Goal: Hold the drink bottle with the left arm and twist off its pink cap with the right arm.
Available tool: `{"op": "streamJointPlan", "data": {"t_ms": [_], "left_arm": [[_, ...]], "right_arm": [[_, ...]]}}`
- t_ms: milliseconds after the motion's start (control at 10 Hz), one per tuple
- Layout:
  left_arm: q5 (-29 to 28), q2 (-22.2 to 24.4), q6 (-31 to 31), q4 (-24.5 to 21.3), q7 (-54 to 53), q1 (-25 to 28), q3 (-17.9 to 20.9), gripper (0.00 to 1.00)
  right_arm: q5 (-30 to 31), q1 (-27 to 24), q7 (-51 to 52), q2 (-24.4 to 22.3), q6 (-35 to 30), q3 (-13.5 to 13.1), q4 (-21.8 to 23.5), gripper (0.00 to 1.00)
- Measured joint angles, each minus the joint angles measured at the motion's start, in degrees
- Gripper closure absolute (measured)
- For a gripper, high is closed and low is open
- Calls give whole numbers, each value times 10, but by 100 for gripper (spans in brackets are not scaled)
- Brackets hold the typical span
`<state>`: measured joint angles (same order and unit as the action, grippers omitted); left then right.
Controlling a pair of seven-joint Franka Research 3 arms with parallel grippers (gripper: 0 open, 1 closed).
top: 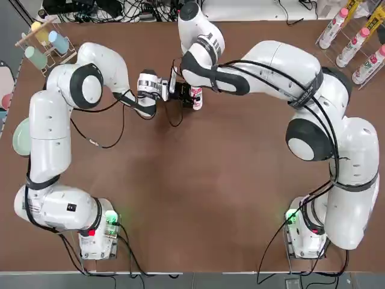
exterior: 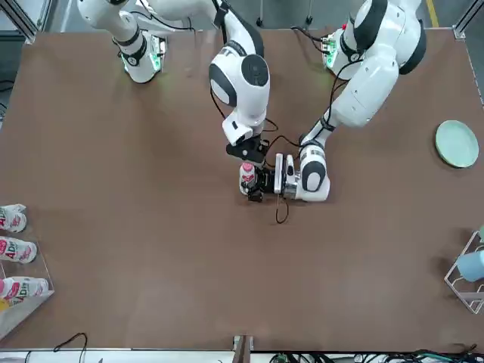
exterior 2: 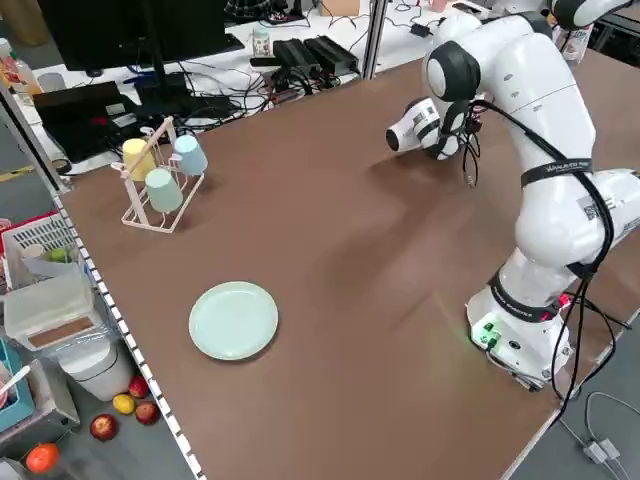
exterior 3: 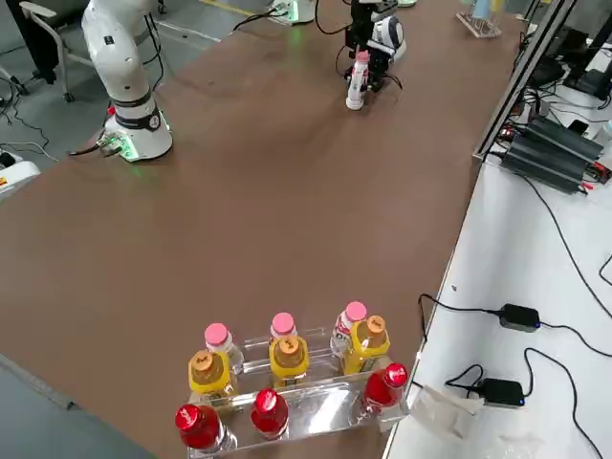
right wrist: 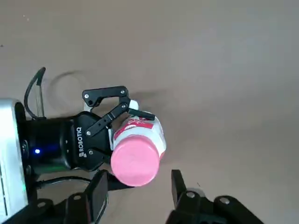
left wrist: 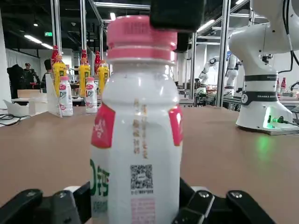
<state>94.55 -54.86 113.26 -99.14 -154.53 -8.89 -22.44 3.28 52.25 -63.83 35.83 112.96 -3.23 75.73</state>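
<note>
Right wrist view: left gripper jaws pinch the drink bottle; right gripper jaws spread above its pink cap.

a brown table stands on grey floor, a white bench just beside it.

Middle of the table is wide open btw the two arm bases, easy passage there; far centre is crowded: left gripper clamps the drink bottle low on one side, right gripper sits spread right above the pink cap; edges are blocked by the cup rack, plate & bottle rack.
</note>
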Motion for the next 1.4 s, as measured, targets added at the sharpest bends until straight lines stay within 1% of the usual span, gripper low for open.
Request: {"op": "streamJointPlan", "data": {"t_ms": [200, 800, 1100, 1400], "left_arm": [[0, 0, 0, 0, 0, 0, 0, 47], [0, 0, 0, 0, 0, 0, 0, 47], [0, 0, 0, 0, 0, 0, 0, 47], [0, 0, 0, 0, 0, 0, 1, 47]], "right_arm": [[3, 0, 0, 0, 13, -5, 0, 36], [15, 0, 0, 1, 15, -8, 5, 37], [15, 0, 0, 2, 16, -10, 6, 42], [15, 0, -2, 2, 21, -11, 6, 45]]}}
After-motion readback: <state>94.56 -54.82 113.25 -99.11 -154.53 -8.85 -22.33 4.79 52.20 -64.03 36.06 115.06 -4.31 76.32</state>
